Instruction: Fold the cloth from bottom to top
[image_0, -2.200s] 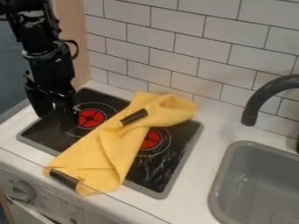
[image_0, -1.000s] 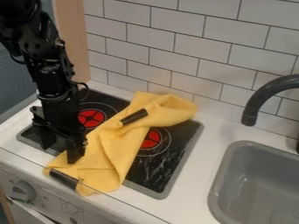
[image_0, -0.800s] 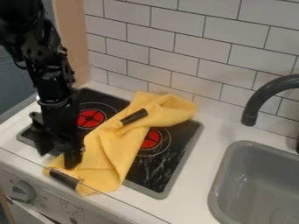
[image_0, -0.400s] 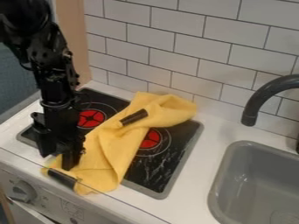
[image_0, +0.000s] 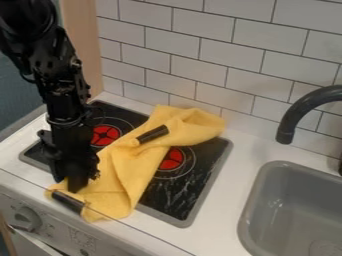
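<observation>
My claw sits at the yellow cloth, open or closed I can't tell; likely light and limp, best pinched by its bottom edge.

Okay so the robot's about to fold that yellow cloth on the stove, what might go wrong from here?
The gripper is down at the left part of the near end of the yellow cloth, so a lift there might leave the right corner trailing.
The far end is already bunched and twisted, so the fold may come out uneven.
The near end lies by the front edge of the counter, so it could slip over if dropped.
</observation>
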